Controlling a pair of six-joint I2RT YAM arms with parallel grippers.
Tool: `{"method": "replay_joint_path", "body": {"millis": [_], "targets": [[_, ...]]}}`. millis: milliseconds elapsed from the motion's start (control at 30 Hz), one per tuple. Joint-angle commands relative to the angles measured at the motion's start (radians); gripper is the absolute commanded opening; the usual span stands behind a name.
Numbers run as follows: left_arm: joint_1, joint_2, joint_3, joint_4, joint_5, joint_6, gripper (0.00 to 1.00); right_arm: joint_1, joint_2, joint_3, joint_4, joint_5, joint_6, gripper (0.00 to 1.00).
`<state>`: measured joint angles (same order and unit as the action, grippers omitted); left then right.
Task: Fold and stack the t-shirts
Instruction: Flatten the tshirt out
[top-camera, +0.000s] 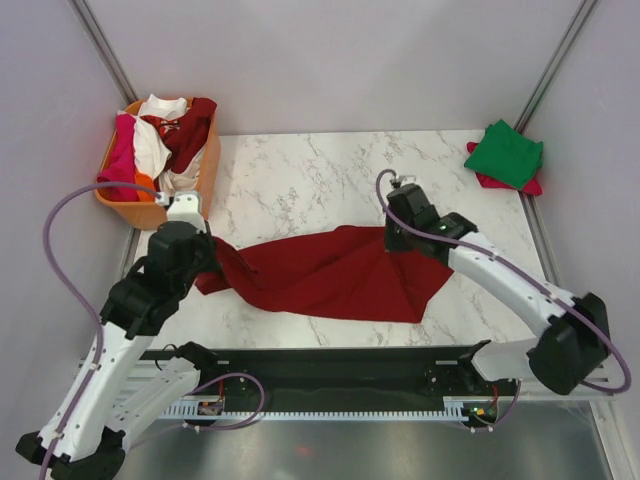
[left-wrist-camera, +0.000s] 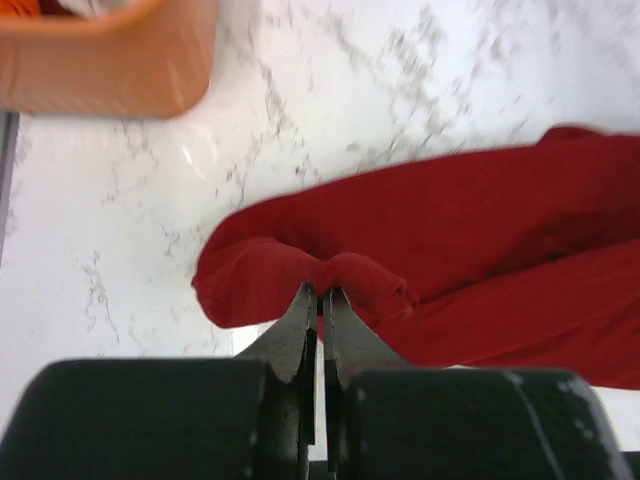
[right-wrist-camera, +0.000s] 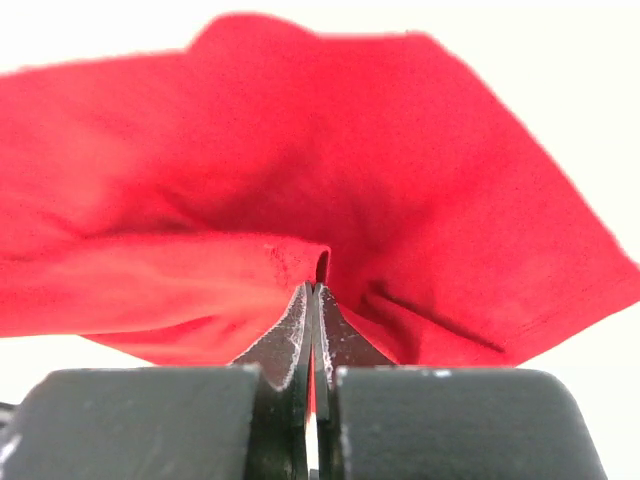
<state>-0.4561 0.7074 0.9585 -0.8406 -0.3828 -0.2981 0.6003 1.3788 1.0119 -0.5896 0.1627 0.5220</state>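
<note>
A dark red t-shirt (top-camera: 330, 275) lies stretched across the middle of the marble table. My left gripper (top-camera: 205, 262) is shut on a bunched fold at its left end; the left wrist view shows the cloth (left-wrist-camera: 480, 240) pinched at the tips of the left gripper (left-wrist-camera: 320, 292). My right gripper (top-camera: 397, 240) is shut on the shirt's upper right edge. In the right wrist view the right gripper (right-wrist-camera: 313, 288) has its jaws pressed together on a hem of the red cloth (right-wrist-camera: 300, 150). A folded green t-shirt (top-camera: 505, 153) rests on a pink-red one (top-camera: 527, 185) at the back right.
An orange plastic basket (top-camera: 208, 165) stands at the back left corner, holding white (top-camera: 155, 140), pink-red (top-camera: 120, 155) and dark red (top-camera: 190, 130) shirts; its wall (left-wrist-camera: 110, 70) shows in the left wrist view. Grey walls and metal posts close in the table.
</note>
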Motion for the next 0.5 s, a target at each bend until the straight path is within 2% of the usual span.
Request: {"method": "replay_joint_path", "body": {"millis": [0, 200, 467], "targets": [[-0.001, -0.031, 0.182, 0.021, -0.024, 0.031, 0.02, 0.001, -0.156, 0.221, -0.130, 0.095, -0.039, 0.00], [-0.001, -0.022, 0.468, 0.029, 0.016, 0.152, 0.02, 0.003, -0.340, 0.457, -0.283, 0.133, -0.048, 0.00], [-0.001, -0.026, 0.848, 0.052, 0.211, 0.274, 0.02, 0.004, -0.644, 0.591, -0.296, 0.189, -0.137, 0.00]]}}
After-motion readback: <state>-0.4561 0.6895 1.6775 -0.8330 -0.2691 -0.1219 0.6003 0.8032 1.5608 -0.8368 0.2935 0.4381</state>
